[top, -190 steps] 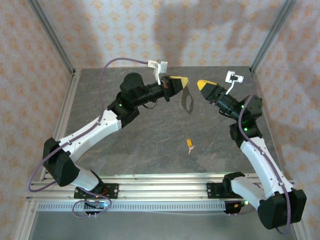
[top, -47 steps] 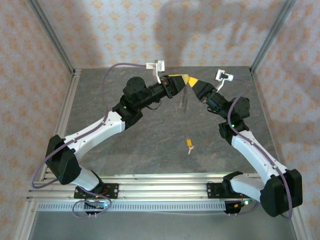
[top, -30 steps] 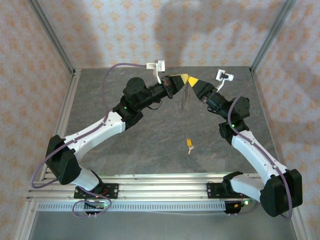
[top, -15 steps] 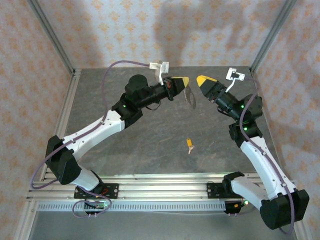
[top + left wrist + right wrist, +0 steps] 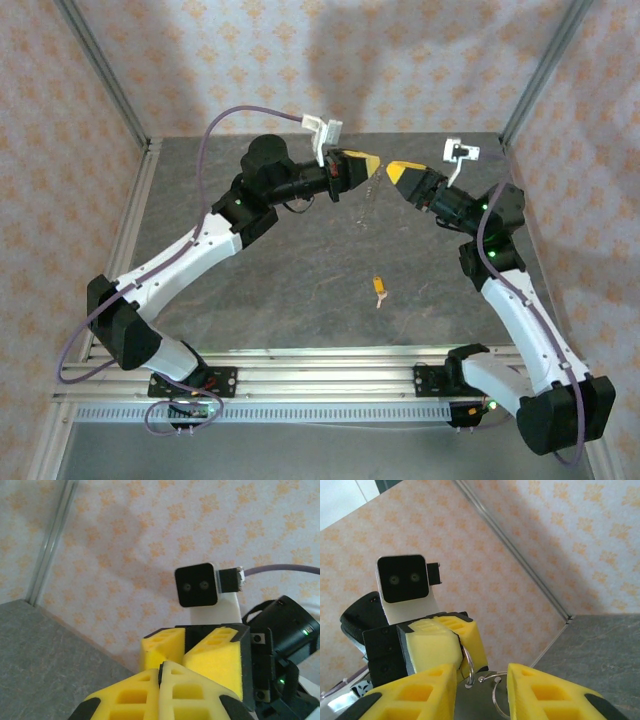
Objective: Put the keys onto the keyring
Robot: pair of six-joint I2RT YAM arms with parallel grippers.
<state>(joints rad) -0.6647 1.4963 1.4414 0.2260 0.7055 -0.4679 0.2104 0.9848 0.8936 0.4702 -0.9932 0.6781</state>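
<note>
Where the grey, stone-patterned table (image 5: 300, 290) meets walls (image 5: 200, 60) papered in pale orange florets, both grippers sit at upper centre. The left gripper (image 5: 368, 162) is clenched on the keyring (image 5: 366, 203), which hangs edge-on beneath its tips. The right gripper (image 5: 393, 168), jaws parted, is just beside it, closer than half a second ago. The key (image 5: 379, 287) lies on the table at lower centre, well apart from both and unmoved.
</note>
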